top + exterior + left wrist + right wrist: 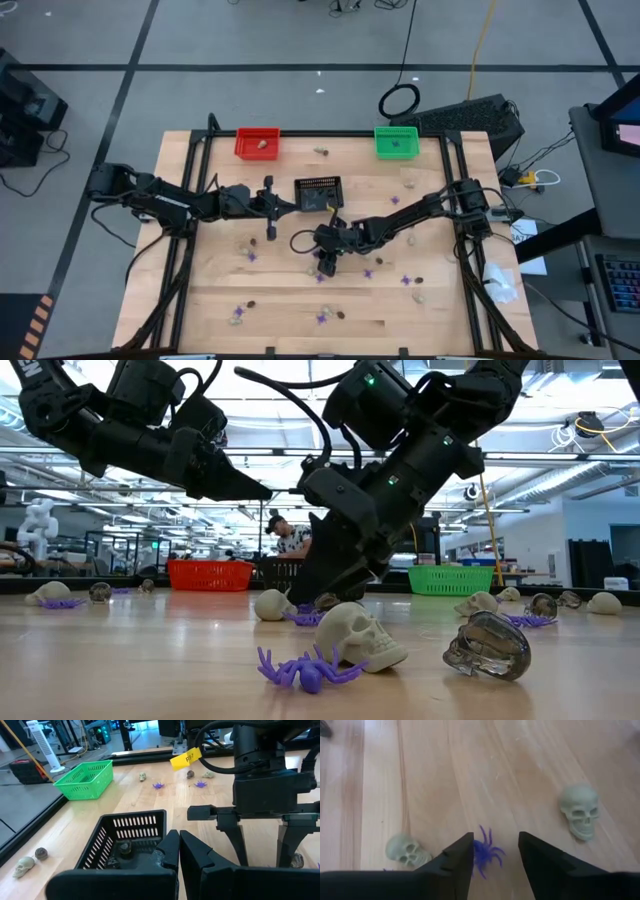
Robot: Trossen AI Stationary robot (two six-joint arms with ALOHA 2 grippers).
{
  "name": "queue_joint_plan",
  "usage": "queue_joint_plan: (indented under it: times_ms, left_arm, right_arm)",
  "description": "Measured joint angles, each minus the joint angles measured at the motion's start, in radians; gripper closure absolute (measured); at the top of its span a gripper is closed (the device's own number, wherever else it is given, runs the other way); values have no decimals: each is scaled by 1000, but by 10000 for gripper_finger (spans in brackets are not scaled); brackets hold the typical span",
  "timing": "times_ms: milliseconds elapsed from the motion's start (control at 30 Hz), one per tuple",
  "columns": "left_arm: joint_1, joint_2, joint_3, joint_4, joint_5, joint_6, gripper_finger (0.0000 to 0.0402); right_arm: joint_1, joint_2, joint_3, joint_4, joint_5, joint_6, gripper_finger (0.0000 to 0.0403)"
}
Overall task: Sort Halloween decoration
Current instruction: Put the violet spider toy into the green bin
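Observation:
Tiny Halloween trinkets lie scattered on the wooden table: purple spiders, pale skulls and dark skulls. My right gripper point(325, 262) is open and slants down at mid-table. Its two fingers stand on either side of one purple spider point(485, 854), which lies flat on the wood. Two pale skulls point(580, 810) point(407, 851) rest near it. My left gripper point(177, 845) is shut with nothing in it. It hovers beside the black basket point(318, 192), which has a dark trinket point(124, 849) inside.
A red basket point(258, 142) and a green basket point(396, 140) stand at the table's far edge. More trinkets lie near the front edge, among them a pale skull point(360, 635), a purple spider point(305, 670) and a dark skull point(488, 645). A person shows in the room behind.

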Motion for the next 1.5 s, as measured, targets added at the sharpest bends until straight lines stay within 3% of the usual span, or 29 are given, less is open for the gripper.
queue_joint_plan:
  times_ms: [400, 700, 833, 1167, 1500]
  left_arm:
    - [0, 0, 0, 0, 0, 0, 393]
    - [0, 0, 0, 0, 0, 0, 393]
    - [0, 0, 0, 0, 0, 0, 393]
    - [0, 0, 0, 0, 0, 0, 393]
    - [0, 0, 0, 0, 0, 16, 393]
  right_arm:
    - [-21, 2, -1, -50, -15, -45, 302]
    - [-38, -44, -6, -75, -19, -108, 388]
    - [-41, -69, -8, -91, -7, -131, 397]
    - [-39, -196, -8, -178, 98, -197, 402]
    - [-107, -429, -6, -501, 373, -250, 403]
